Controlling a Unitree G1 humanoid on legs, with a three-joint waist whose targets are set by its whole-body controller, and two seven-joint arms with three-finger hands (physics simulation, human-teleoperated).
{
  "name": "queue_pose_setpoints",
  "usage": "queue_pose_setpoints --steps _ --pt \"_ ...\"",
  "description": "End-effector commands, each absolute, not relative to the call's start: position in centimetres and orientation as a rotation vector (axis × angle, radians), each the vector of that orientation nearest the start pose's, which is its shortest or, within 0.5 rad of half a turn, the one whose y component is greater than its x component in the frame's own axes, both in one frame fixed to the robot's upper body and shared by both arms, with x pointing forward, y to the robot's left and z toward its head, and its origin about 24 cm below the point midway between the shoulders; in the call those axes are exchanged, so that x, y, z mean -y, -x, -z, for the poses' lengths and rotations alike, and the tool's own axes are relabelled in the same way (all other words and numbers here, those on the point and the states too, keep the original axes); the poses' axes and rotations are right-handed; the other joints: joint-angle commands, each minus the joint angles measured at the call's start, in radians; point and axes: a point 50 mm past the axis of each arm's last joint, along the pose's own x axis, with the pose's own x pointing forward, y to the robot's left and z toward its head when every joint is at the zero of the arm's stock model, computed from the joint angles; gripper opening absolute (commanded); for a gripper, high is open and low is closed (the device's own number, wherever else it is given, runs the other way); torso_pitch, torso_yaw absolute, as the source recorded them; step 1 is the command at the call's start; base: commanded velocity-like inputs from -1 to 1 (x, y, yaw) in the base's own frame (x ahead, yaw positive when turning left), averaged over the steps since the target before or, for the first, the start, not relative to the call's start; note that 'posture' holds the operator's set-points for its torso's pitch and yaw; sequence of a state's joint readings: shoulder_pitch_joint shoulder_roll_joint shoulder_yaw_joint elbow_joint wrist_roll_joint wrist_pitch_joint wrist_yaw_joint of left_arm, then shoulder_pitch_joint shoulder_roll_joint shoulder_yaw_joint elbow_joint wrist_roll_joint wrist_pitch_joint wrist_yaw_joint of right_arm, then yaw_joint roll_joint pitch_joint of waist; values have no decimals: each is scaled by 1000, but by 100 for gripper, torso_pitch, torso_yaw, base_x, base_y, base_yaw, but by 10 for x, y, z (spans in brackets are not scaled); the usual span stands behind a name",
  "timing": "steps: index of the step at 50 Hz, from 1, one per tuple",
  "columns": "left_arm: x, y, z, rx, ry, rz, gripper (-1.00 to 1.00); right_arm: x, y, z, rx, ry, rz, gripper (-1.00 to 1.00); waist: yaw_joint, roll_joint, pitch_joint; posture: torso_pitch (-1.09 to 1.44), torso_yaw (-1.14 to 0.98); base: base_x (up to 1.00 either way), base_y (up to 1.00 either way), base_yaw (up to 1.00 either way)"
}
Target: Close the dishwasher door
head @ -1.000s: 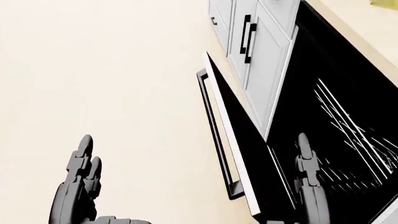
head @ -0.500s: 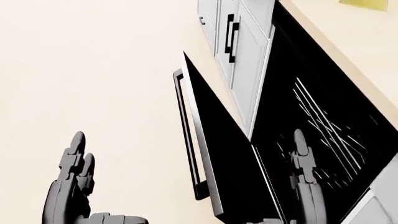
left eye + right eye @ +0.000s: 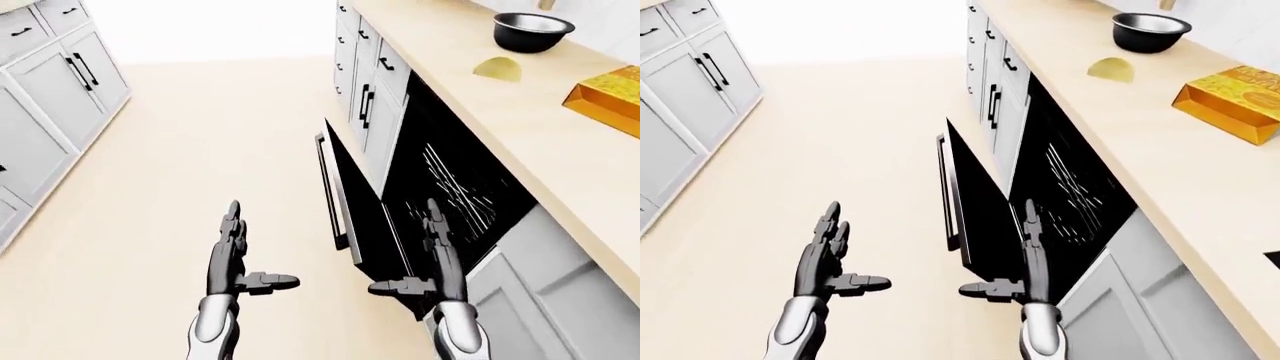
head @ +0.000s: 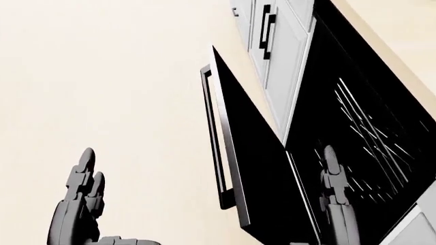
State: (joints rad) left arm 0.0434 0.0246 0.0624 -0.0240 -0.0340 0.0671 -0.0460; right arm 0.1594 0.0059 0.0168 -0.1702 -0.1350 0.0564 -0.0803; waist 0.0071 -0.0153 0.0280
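black dishwasher door (image 3: pixel 355 206) hangs half open — both grey hands, left (image 3: pixel 232 255) and right (image 3: pixel 432 259), spread flat, holding nothing; right possibly touching the door.

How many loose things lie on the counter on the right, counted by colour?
Black: 1, the bowl
Pale yellow: 1, a small rounded item
Golden yellow: 1, the box
Total: 3, all on the counter above the open dishwasher door
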Motion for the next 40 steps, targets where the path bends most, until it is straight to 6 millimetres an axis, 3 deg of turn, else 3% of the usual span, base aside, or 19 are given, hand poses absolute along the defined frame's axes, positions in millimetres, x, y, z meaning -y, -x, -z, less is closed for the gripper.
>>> queue_pose_setpoints --steps 1,4,7,9,12,16,18,21,22,24,26,29,30,38,39,40 --pt "-168 -248 -49 15 8 -21 100 159 -225 -56 50 132 114 100 -1 5 -11 0 0 0 0 24" --pt "-168 -248 -50 17 9 -21 100 159 -225 -56 49 130 116 100 -4 -22 -6 0 0 0 0 24" --pt "-168 -248 -50 17 8 -21 100 159 -226 -55 47 130 115 100 -5 -3 -7 0 0 0 0 24" --pt "-168 -248 -50 17 8 -21 100 159 -226 -55 47 129 115 100 0 -8 -8 0 0 0 0 27" --pt "-168 -248 -49 16 8 -20 100 158 -226 -55 47 129 111 100 3 2 -9 0 0 0 0 38" --pt "-168 -248 -49 15 7 -19 100 158 -227 -54 45 128 111 100 -2 43 0 0 0 0 0 41" --pt "-168 -248 -48 14 7 -19 100 158 -227 -54 44 128 110 100 2 100 -14 0 0 0 0 53" --pt "-168 -249 -48 14 7 -19 100 157 -227 -55 47 129 109 100 8 79 -9 0 0 0 0 50" --pt "-168 -249 -48 13 7 -19 100 158 -227 -56 49 133 124 100 8 63 5 0 0 0 0 0" --pt "-168 -249 -48 14 6 -19 100 159 -228 -56 41 124 133 100 2 45 -10 0 0 0 0 0" --pt "-168 -249 -48 14 6 -19 100 159 -228 -56 41 125 135 100 4 26 2 0 0 0 0 0" --pt "-168 -249 -48 15 7 -20 100 159 -227 -58 44 129 140 100 11 -34 -11 0 0 0 0 0" --pt "-168 -249 -49 15 8 -20 100 159 -226 -59 48 128 139 100 10 -9 -4 0 0 0 0 0" --pt "-169 -248 -50 17 9 -22 100 159 -225 -59 47 130 132 100 0 7 -29 0 0 0 0 0" --pt "-169 -248 -50 17 9 -22 100 159 -225 -59 47 131 132 100 -1 11 -48 0 0 5 0 0" --pt "-169 -247 -50 17 9 -22 100 158 -225 -59 47 131 131 100 -2 14 -29 0 0 23 0 0"
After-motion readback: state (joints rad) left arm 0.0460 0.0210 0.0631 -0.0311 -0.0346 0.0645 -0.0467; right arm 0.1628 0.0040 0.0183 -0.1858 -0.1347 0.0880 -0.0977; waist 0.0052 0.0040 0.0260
